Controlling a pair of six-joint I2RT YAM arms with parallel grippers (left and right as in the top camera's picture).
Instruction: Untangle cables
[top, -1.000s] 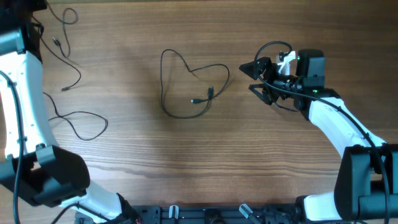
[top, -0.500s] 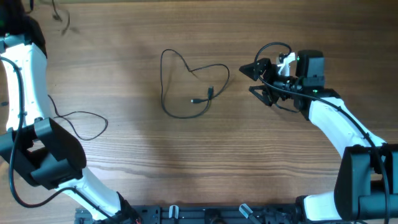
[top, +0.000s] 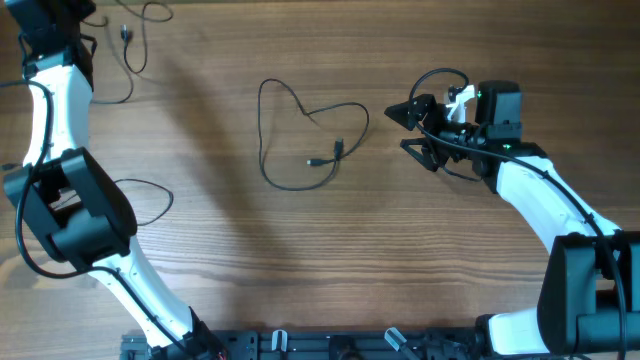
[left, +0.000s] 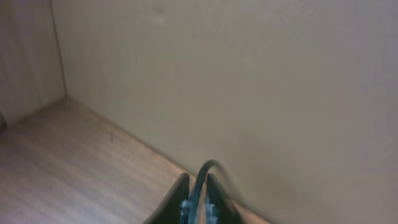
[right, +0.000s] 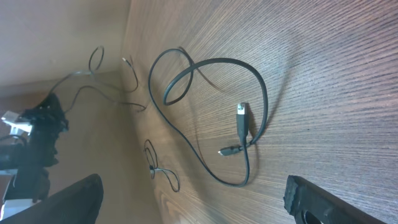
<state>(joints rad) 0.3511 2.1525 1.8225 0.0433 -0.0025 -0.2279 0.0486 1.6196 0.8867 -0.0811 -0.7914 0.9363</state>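
One cable (left: 211, 163) in far-corner left gripper (left: 197, 178).

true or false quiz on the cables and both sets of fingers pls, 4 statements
1. The left fingers pinch a thin black cable. True.
2. The right fingers are shut on the looped cable. False: they stand wide open and empty, beside that cable without touching it.
3. Both plug ends of the looped cable lie on the wooden table. True.
4. The looped cable is knotted together with the thin black cable. False: it lies alone in the middle of the table, well apart from the one pinched at the far left corner.
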